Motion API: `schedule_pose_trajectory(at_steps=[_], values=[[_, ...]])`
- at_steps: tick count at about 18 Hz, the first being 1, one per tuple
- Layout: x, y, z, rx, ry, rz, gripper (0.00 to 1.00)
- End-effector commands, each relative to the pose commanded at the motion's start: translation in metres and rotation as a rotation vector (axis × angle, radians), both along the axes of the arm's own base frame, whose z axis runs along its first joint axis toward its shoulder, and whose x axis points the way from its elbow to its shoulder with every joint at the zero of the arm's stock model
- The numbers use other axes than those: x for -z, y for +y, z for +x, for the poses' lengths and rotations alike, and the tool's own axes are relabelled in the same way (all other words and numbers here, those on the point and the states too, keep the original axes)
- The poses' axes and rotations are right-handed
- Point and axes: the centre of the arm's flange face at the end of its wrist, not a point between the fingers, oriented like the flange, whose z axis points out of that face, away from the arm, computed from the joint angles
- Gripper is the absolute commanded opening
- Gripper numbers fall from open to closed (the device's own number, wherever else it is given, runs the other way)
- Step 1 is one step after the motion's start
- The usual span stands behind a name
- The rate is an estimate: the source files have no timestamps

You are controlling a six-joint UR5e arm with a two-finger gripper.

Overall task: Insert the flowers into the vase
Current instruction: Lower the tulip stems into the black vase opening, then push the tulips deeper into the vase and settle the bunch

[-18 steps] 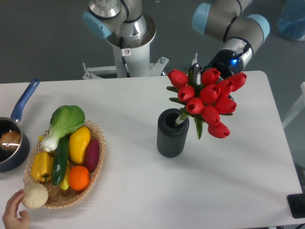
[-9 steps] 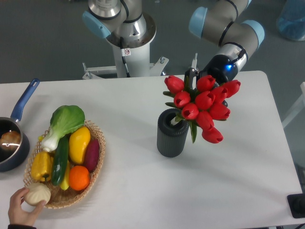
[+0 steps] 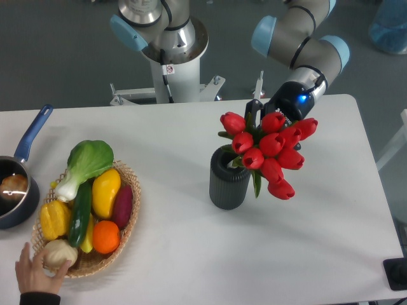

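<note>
I am lowering the flowers (image 3: 270,147) leftward at centre frame; their stems are now entering the vase (image 3: 229,178). The gripper (image 3: 262,113) is pinching the bunch, and insertion has only just begun.

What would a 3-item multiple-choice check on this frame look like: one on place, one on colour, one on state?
1. Where does the vase stand?
A. Inside the basket
B. On the table right of the basket
C. In the saucepan

2. What colour are the tulip heads?
A. Red
B. Yellow
C. White

3. How do the flowers sit?
A. Flat on the table
B. Upright, let go
C. Tilted, stems at the vase mouth, heads hanging to its right

Key:
1 B, it stands on the bare white table, apart from the basket.
2 A, every head is red.
3 C, the bunch leans right, with the pincer right behind it.
</note>
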Motion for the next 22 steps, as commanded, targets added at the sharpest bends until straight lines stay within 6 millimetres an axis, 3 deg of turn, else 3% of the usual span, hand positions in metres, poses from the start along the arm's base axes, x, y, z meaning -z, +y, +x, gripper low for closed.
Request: schedule_pose_trajectory(at_steps=[15, 18, 22], values=[[0.033, -0.002, 0.016, 0.012, 0.044, -0.036, 0.0], [0.055, -0.004, 0.022, 0.015, 0.049, -0.034, 0.0], [0.06, -0.005, 0.026, 0.016, 0.05, -0.035, 0.0]])
